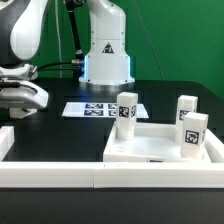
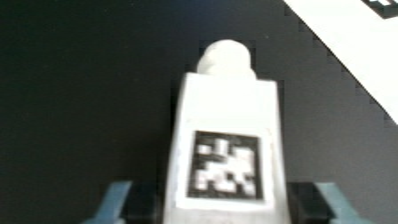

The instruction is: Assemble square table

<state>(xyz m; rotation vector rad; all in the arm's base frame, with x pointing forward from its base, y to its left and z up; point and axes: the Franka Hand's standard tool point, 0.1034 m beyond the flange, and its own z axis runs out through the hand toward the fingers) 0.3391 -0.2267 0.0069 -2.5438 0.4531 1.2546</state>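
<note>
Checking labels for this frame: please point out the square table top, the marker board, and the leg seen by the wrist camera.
square table top (image 1: 150, 147), exterior view, bare inner floor.
marker board (image 1: 90, 109), exterior view, middle of the sheet.
leg (image 2: 226, 140), wrist view, tagged face above the tag.

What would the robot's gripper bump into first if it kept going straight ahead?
Probably the white leg with the black-and-white tag. In the wrist view it sits right between the gripper fingers, so it comes first. Past its rounded tip, dark table and part of the white marker sheet show, though depth is hard to judge.
</note>
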